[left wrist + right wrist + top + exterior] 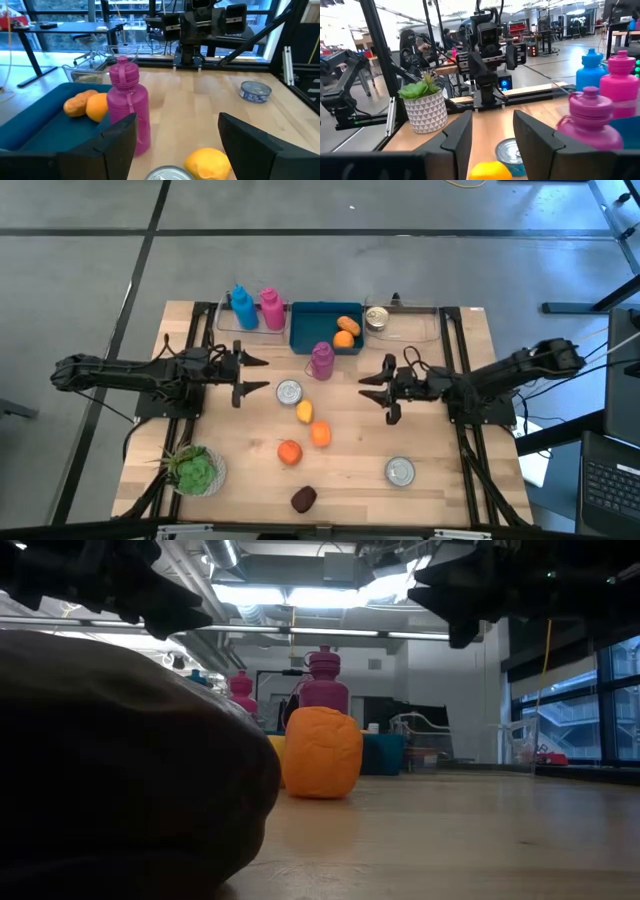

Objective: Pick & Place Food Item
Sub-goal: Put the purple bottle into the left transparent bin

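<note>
Loose food lies mid-table: a yellow lemon [304,412], two orange fruits [320,434] [289,452] and a dark brown piece [303,498] near the front edge. A blue bin [312,328] at the back holds two more orange pieces [346,332]. My left gripper [256,374] hangs open above the table's left half, pointing level toward a tin can [289,391] and a purple bottle [321,360]. My right gripper [372,388] hangs open on the right, facing it. Nothing is between either pair of fingers. The lemon [207,162] shows just beyond my left fingers.
A clear tray at the back holds a blue bottle [243,307] and a pink bottle [271,308]. Another can [376,318] stands beside the bin, and one more can [399,470] sits front right. A potted plant [195,470] stands at the front left corner.
</note>
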